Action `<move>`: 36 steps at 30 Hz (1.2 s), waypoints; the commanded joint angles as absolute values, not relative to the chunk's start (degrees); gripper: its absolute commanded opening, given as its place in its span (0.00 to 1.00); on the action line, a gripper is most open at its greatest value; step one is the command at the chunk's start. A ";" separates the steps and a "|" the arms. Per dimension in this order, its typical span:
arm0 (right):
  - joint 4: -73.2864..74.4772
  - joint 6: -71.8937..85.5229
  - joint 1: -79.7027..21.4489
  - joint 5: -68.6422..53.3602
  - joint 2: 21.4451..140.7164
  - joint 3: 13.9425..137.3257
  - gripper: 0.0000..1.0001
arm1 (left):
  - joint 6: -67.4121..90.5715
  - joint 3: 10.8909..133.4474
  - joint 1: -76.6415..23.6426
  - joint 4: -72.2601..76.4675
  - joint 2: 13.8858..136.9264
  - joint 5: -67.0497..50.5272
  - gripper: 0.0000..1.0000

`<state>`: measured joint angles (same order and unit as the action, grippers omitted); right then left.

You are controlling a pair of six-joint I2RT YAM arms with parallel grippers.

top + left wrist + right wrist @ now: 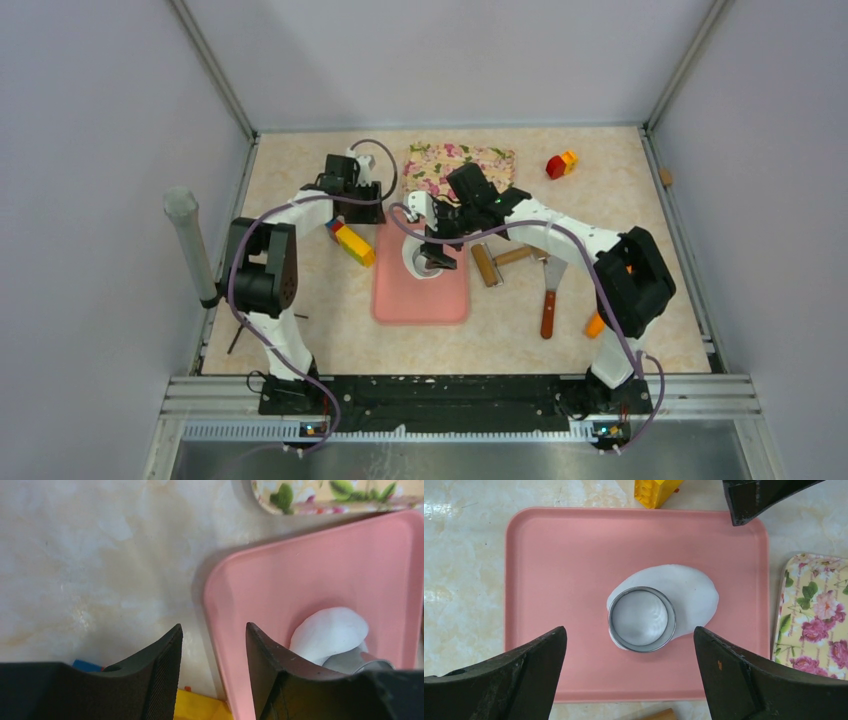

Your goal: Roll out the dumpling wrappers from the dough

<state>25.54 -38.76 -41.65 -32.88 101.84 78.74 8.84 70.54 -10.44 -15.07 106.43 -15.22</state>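
Step in hand: cutting. The dough (696, 592) is already a flat, uneven white sheet lying near the middle of the pink mat (554, 570). The metal ring cutter (613, 625) sits on it, toward one side of the sheet and close to the sheet's edge there. I cannot tell whether it has been pressed through. No finished wrapper lies loose on the mat.

Right gripper (629, 630): hanging directly above the ring. Fingers (524, 680) spread very wide, one on each side of the cutter and well clear of it. Holding nothing, touching nothing.

Left gripper (213, 630): over the far-left corner of the mat, one finger (165, 665) above bare table, the other above the mat's rim. About half open, with an empty gap. It does not appear to touch anything.

Rolling pin (487, 265) lies on the table just off the mat's right edge.

Next move, my read: lower the right arm and close squarely on the ring's rim, then press down or lift it straight up. The sheet looks soft, so a tilted grip could drag it or tear the round.
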 commanded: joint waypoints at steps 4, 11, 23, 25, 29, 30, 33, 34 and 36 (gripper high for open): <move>24.66 -38.79 -42.63 -33.85 99.24 78.55 0.95 | 2.33 69.09 -10.11 -27.00 101.03 -9.47 0.50; 24.69 -38.13 -42.96 -34.54 99.29 78.95 0.95 | -0.59 70.51 -9.85 -33.83 101.66 -6.11 0.48; 24.55 -38.47 -43.20 -34.37 98.08 78.11 0.95 | -0.18 69.90 -8.96 -27.81 101.60 -8.53 0.49; 25.00 -38.98 -43.31 -34.28 98.52 78.42 0.95 | 3.47 70.76 -8.96 -25.89 102.24 -11.01 0.50; 25.62 -40.47 -43.72 -33.66 98.92 78.46 0.95 | 7.03 74.31 -9.05 -24.83 105.85 -15.49 0.50; 25.52 -40.73 -43.81 -33.26 99.08 78.24 0.95 | 7.68 74.70 -9.05 -24.38 106.71 -16.33 0.50; 23.93 -41.04 -43.88 -31.20 99.75 77.71 0.95 | 9.64 75.09 -9.30 -22.35 108.77 -16.87 0.50; 23.22 -41.04 -43.93 -30.27 100.14 77.54 0.95 | 10.27 75.17 -9.44 -21.64 109.40 -16.38 0.50; 22.17 -40.96 -43.88 -28.88 101.01 77.62 0.95 | 11.27 75.81 -9.76 -20.69 110.65 -14.89 0.50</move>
<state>25.12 -39.99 -43.03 -31.51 101.06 77.95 7.53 73.52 -9.19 -24.73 108.20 -14.39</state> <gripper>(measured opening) 0.950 0.503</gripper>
